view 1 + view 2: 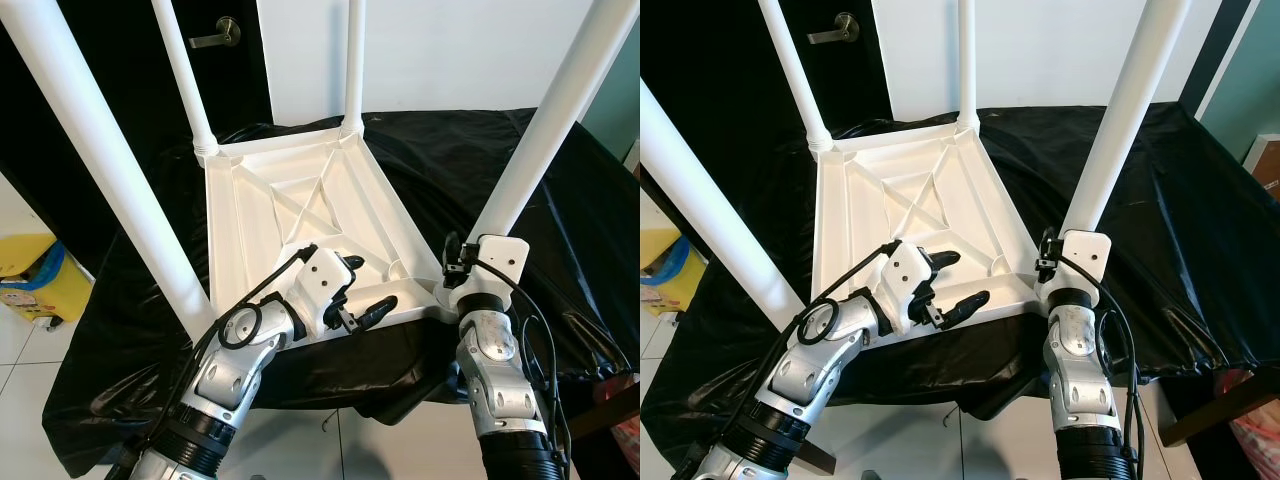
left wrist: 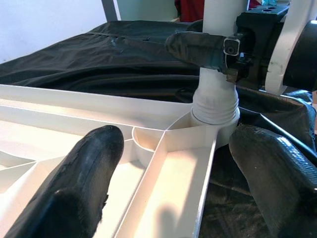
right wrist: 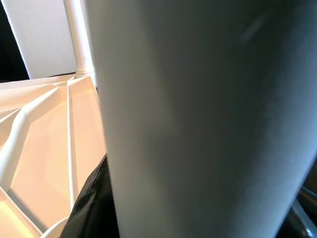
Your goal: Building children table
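My two arms are silver metal with rounded joint housings and ribbed black cuffs near the base. Black cables loop along each forearm. The left gripper (image 1: 368,290) has a white housing and long black fingers (image 2: 81,188) with a rough, matte surface; the right gripper (image 1: 462,262) carries a white block-shaped housing.

Table top (image 1: 300,200): smooth white plastic, slight sheen; legs (image 1: 545,130) alike. Sheet (image 1: 560,190) beneath: glossy black, crinkled. My fingers (image 2: 84,183): matt black, rough-textured.

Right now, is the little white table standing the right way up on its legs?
No, the white table lies upside down on the black cloth, its ribbed underside facing up and its legs pointing up.
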Motion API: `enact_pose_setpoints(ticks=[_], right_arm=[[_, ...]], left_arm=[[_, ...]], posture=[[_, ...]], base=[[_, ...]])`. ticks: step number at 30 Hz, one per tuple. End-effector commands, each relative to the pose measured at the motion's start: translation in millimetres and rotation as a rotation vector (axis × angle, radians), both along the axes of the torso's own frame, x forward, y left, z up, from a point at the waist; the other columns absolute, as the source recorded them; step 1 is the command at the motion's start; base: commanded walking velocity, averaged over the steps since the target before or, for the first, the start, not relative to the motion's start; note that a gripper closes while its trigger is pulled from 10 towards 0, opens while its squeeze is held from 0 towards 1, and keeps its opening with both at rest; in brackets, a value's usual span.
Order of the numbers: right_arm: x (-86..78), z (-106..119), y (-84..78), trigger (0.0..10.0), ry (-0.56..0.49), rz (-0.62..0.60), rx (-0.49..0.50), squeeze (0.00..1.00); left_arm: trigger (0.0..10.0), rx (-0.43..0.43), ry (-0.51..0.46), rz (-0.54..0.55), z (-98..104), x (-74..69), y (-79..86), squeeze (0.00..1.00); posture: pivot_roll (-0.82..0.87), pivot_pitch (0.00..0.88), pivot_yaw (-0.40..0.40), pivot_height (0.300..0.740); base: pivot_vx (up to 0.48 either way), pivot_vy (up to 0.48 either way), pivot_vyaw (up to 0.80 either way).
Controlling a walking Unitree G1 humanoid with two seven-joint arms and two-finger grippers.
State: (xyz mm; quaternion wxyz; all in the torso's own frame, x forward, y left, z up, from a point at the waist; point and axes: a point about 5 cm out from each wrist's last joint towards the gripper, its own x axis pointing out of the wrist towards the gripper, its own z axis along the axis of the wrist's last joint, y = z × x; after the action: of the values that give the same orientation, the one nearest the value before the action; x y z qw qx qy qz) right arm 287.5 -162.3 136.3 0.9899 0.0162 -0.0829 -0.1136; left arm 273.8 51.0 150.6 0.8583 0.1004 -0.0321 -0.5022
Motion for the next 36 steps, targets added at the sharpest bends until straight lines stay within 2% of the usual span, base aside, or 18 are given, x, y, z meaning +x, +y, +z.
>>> enact_pose_setpoints(ticks=[1, 21, 22, 23, 24, 28, 29, 30, 31, 36], right_arm=[[-4.1, -16.2, -0.3, 10.0, 0.084, -0.028, 0.026, 0.0], [-5.0, -14.3, 2.9, 10.0, 0.088, -0.006, -0.001, 0.0], [-4.6, -13.4, 3.2, 10.0, 0.083, 0.004, 0.001, 0.76], [-4.6, -13.4, 3.2, 10.0, 0.083, 0.004, 0.001, 0.76], [-3.8, -10.9, 2.8, 10.0, 0.068, 0.016, -0.003, 1.0], [-2.6, -5.0, -1.1, 10.0, 0.033, 0.056, -0.015, 1.0], [-2.8, -3.8, -3.5, 10.0, 0.025, 0.078, -0.019, 0.21], [-2.8, -3.8, -3.5, 10.0, 0.025, 0.078, -0.019, 0.21], [-3.1, -3.1, -5.4, 10.0, 0.02, 0.105, -0.024, 0.0], [-4.3, 0.0, -15.0, 10.0, 0.001, 0.227, -0.048, 0.0]], left_arm=[[10.0, -0.001, 0.004, 0.034, -0.2, 1.4, 2.5, 0.0], [10.0, 0.006, 0.013, 0.035, -3.4, -1.4, 2.7, 0.0], [10.0, 0.005, 0.014, 0.034, -3.4, -1.4, 2.5, 0.0], [10.0, 0.005, 0.014, 0.034, -3.4, -1.4, 2.5, 0.0], [10.0, 0.005, 0.014, 0.033, -3.5, -1.5, 2.4, 0.0], [10.0, 0.007, 0.016, 0.03, -4.0, -2.2, 2.3, 0.0], [10.0, 0.007, 0.017, 0.029, -4.2, -2.5, 2.2, 0.0], [10.0, 0.007, 0.017, 0.029, -4.2, -2.5, 2.2, 0.0], [10.0, 0.008, 0.018, 0.029, -4.4, -2.8, 2.1, 0.0], [10.0, 0.011, 0.018, 0.026, -4.5, -2.4, 2.8, 0.0]], posture=[[-0.08, 0.0, 0.014, 0.74], [-0.09, 0.0, 0.01, 0.74], [-0.09, 0.0, 0.011, 0.74], [-0.09, 0.0, 0.011, 0.74], [-0.09, 0.0, 0.01, 0.74], [-0.09, 0.0, 0.015, 0.74], [-0.09, 0.0, 0.013, 0.74], [-0.09, 0.0, 0.013, 0.74], [-0.09, 0.0, 0.013, 0.74], [-0.09, 0.0, 0.017, 0.74]], base=[[0.0, 0.0, 0.0], [0.0, 0.0, 0.0], [0.0, 0.0, 0.0], [0.0, 0.0, 0.0], [0.0, 0.0, 0.0], [0.0, 0.0, 0.0], [0.0, 0.0, 0.0], [0.0, 0.0, 0.0], [0.0, 0.0, 0.0], [0.0, 0.0, 0.0]])
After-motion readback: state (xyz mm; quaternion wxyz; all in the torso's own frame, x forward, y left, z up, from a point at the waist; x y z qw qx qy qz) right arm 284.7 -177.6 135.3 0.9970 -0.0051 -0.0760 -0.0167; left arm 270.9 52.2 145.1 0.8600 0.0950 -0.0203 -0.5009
